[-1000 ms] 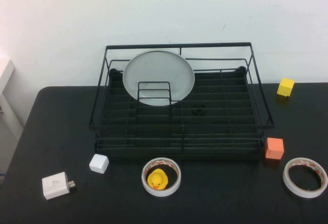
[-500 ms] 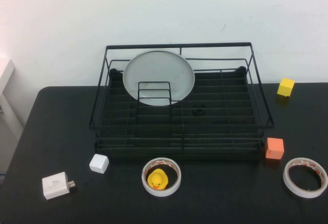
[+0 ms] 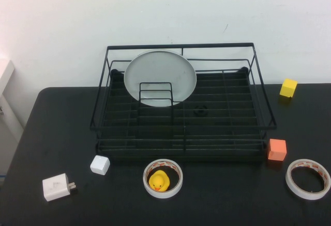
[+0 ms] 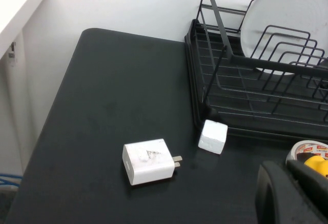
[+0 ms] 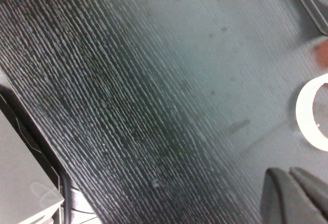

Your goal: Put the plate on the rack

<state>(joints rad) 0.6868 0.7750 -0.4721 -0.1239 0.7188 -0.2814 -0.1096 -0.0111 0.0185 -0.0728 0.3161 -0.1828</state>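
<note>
Closed, both sets of jaws, gripping nothing. Left gripper (image 4: 294, 193) high over the near left part of the desk (image 3: 62, 122), seen only from its own wrist camera, just short of the tape ring with the duck. Right gripper (image 5: 294, 193) high above bare dark desk on the right side, a curve of white tape just beside it in its wrist view. Neither arm visible from the raised camera.

Left to right across the desk: a white charger plug (image 3: 57, 186) near the front left corner, prongs pointing right. Next, a small white cube (image 3: 100, 165), just in front of the rack's left front corner. Then the rack (image 3: 183, 133), black wire, filling the middle. Inside its left rear part, the plate (image 3: 160, 76), standing on edge and leaning back toward the rear rail, face toward the camera, behind the small upright wire divider (image 3: 155, 94). In front of the rack, a white tape roll (image 3: 163, 178) lying flat around a yellow duck (image 3: 159, 181). Further right, an orange cube (image 3: 277, 149) touching or just beside the rack's right front corner. Near the front right, a second tape roll (image 3: 308, 178), flat. Far back right, a yellow cube (image 3: 288, 88) near the wall.
</note>
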